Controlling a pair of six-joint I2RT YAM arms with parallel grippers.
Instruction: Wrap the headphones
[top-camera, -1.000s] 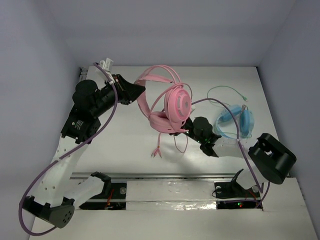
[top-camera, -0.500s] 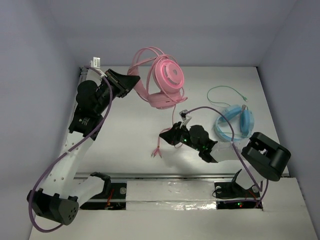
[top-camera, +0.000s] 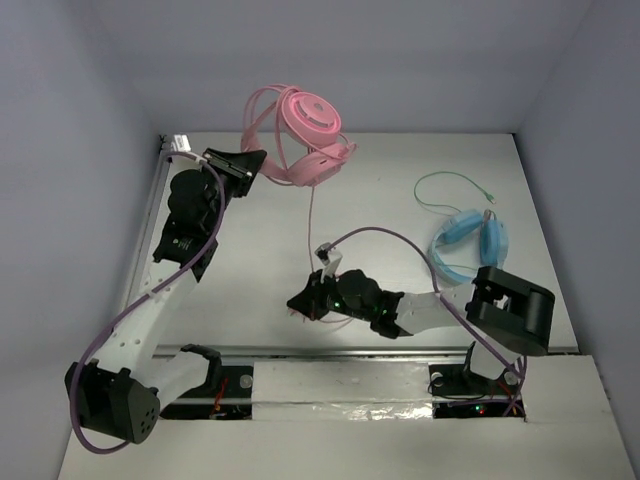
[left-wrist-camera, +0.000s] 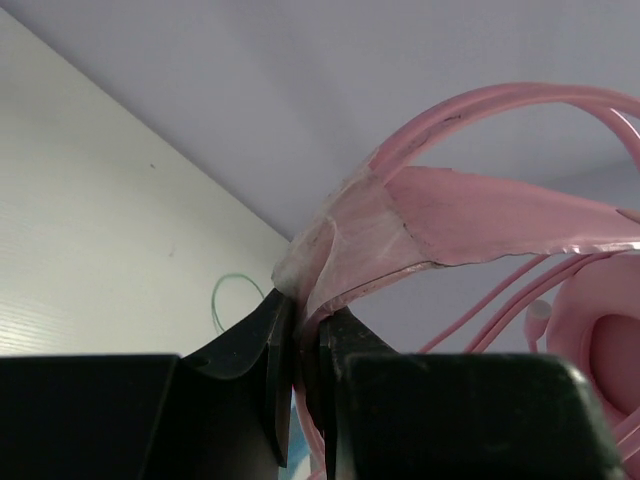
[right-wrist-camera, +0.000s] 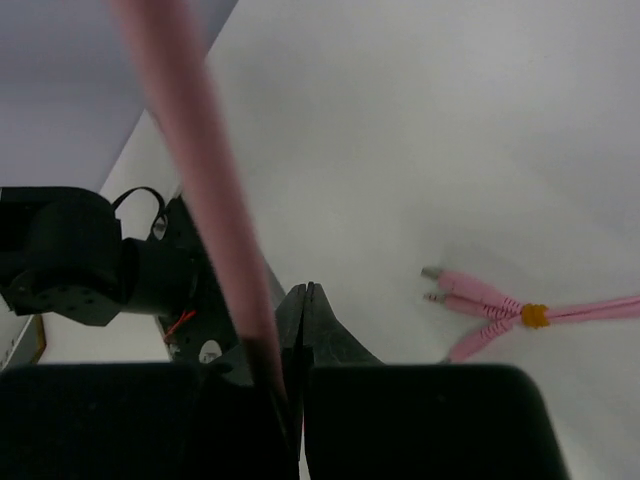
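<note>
The right gripper (right-wrist-camera: 303, 292) has its two black fingers pressed together with no gap. A blurred pink cable (right-wrist-camera: 200, 170) slants down from the top left and reaches the seam between them. On the white table (right-wrist-camera: 450, 120) to the right lie the cable's pink plugs (right-wrist-camera: 470, 293), joined at a small orange band (right-wrist-camera: 535, 316). A black arm base (right-wrist-camera: 70, 265) stands at the left.

a white table (top-camera: 262, 262) stands enclosed by plain pale lilac walls (top-camera: 430, 60).
</note>
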